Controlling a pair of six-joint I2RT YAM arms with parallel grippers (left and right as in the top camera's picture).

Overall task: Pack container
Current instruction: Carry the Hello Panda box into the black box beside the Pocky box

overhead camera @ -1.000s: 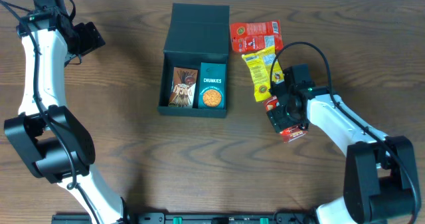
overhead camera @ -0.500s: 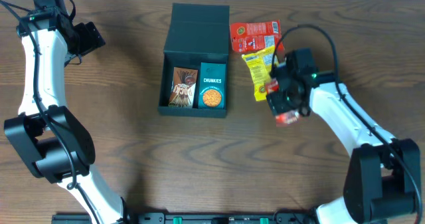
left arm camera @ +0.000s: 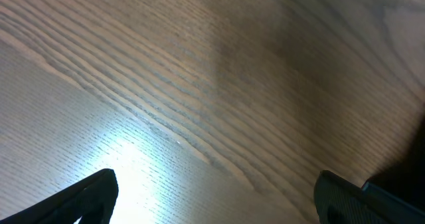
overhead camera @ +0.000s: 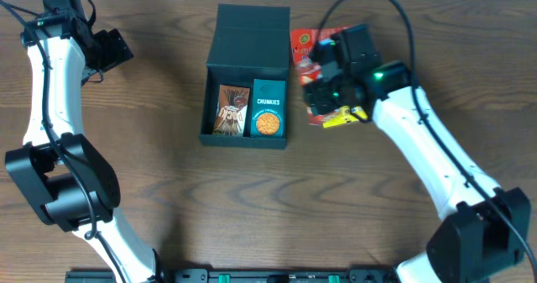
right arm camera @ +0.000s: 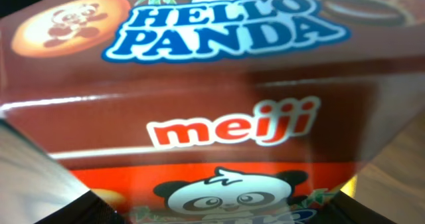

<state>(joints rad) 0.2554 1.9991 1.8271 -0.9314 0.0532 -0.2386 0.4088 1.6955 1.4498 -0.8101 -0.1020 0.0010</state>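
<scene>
At far left, the left gripper (overhead camera: 116,48) hangs with its fingers spread wide and nothing between them, over bare wooden table (overhead camera: 168,191). A broad stretch of wood separates it from the container (overhead camera: 243,140), which sits at centre toward the far edge with its lid standing open on the far side. Inside it, a brown snack pack (overhead camera: 230,111) lies on the left and a Chunkies box (overhead camera: 268,108) on the right, side by side. Just right of the container's right wall, with a narrow gap between, the right gripper (overhead camera: 321,94) clasps a Hello Panda box (right arm camera: 219,84). A red packet (overhead camera: 306,41) and a yellow packet (overhead camera: 346,119) lie beside it.
</scene>
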